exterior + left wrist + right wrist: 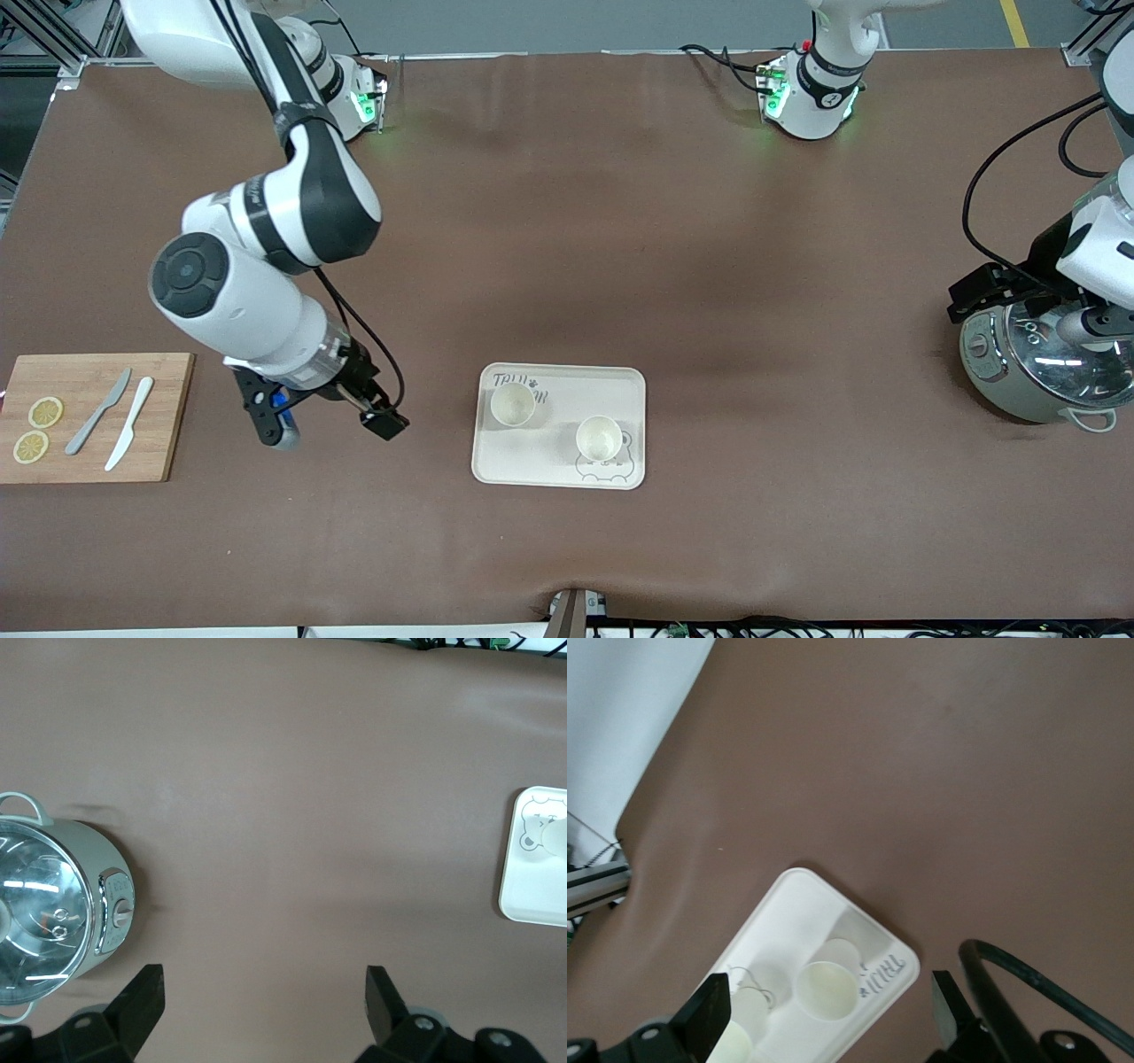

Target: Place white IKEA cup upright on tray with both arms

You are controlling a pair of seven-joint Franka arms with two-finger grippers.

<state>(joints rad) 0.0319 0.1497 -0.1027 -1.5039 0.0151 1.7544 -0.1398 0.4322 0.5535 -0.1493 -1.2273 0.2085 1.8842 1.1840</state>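
The cream tray [620,383] with grey lettering and a bear drawing lies mid-table, toward the front camera. Two white cups stand upright on it: one [512,403] by the lettering, one [598,437] by the bear. My right gripper [326,425] is open and empty, high over the table between the cutting board and the tray. Its wrist view shows the tray [799,904] and both cups [826,989] [731,1045] between its spread fingers [713,1005]. My left gripper [979,297] is open and empty beside the pot; its wrist view [262,992] shows bare table and the tray's edge [532,904].
A wooden cutting board [168,416] with two lemon slices [37,429] and two knives [115,423] lies at the right arm's end. A grey cooking pot with a glass lid [1036,363] stands at the left arm's end, also in the left wrist view [53,904].
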